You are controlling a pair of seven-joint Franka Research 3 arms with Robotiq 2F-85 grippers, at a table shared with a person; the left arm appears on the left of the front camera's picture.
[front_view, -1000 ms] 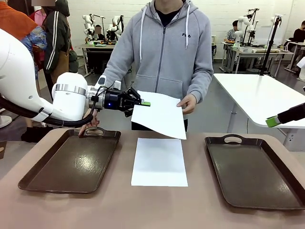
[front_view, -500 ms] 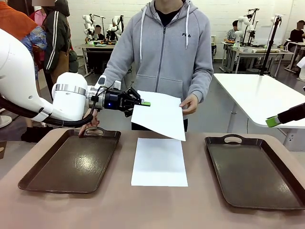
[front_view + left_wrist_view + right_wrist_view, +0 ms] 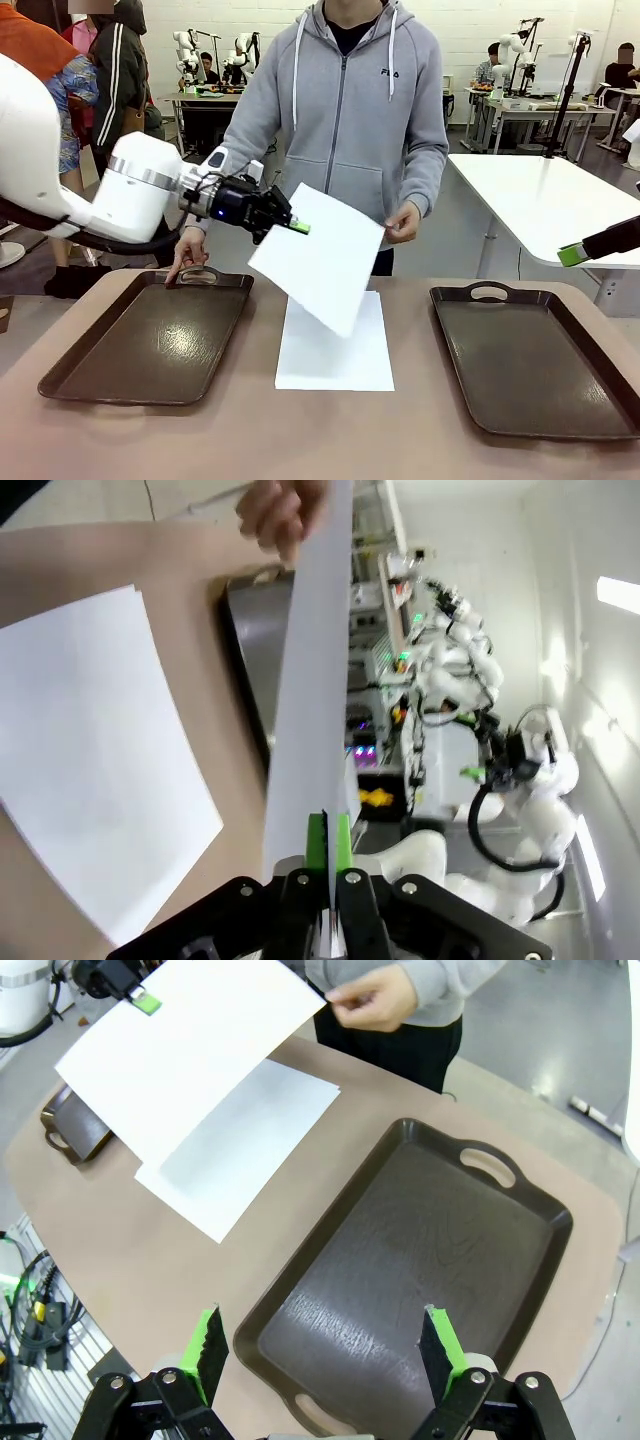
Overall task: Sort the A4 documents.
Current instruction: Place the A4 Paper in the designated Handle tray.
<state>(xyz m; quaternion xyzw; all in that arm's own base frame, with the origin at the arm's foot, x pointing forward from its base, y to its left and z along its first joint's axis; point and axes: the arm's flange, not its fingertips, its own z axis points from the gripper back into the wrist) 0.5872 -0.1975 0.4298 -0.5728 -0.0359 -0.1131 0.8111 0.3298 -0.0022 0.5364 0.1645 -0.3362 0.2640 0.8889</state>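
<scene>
Furthest left, a dark brown left tray [image 3: 150, 340] lies on the tan table [image 3: 230, 440], its handle towards the person. One of the person's hands, the hand on the handle [image 3: 187, 262], rests its fingertips there.

Just right of that, the left gripper [image 3: 300, 227] reaches in above the tray's far corner. In the left wrist view its green pads [image 3: 317, 842] are pressed together on the edge of the raised A4 sheet [image 3: 310, 680], with only the paper between them. This blank white sheet [image 3: 320, 255] hangs tilted in the air, its low corner dipping over the flat A4 sheet [image 3: 335, 350]. That second sheet, also blank, lies on the table between the two trays and touches neither.

At the raised sheet's far right corner is the person's other hand, the hand at the corner [image 3: 405, 222]. In the right wrist view its fingertips [image 3: 345, 998] meet the paper's corner. The person's grey zip hoodie [image 3: 345, 110] carries a small dark FILA print on the chest.

Further right, the right tray [image 3: 530, 360] lies with its handle towards the person too. Above it, seen in the right wrist view, the right gripper [image 3: 325, 1345] has its fingers spread wide apart with nothing between them. One green pad of it enters the front view at the right edge, well clear of both sheets.
</scene>
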